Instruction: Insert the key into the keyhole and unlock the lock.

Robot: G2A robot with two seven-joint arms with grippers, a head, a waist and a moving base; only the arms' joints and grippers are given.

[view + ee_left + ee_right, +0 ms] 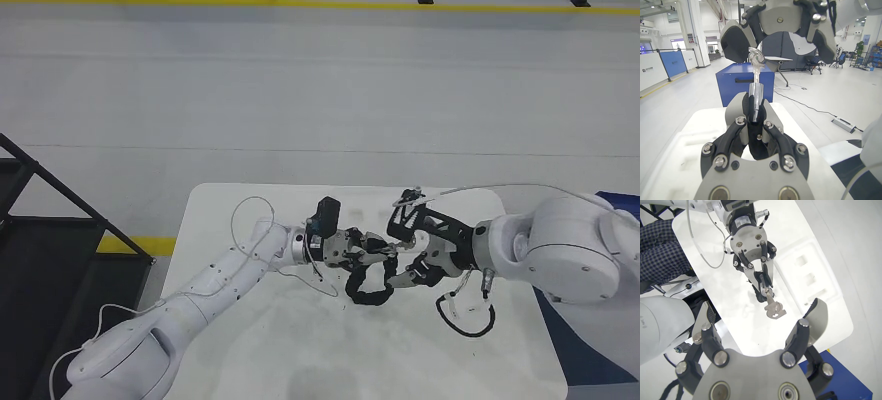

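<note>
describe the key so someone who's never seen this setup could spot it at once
Over the white table, two grippers face each other. The left gripper is shut on a chrome lock cylinder, and the key is the flat silver piece sticking out of its end toward the open right gripper. Unlike the round cylinder, it is thin with a wide head.

You are working over a pale grey floor [687, 91], with a blue cabinet [727, 81] just beyond the white surface [702, 121], blue-and-white barrier panels [672, 62] lining the hall, dark partitions [789, 47] with chairs [811, 64] nearby, and ceiling lights [652, 7] on.
</note>
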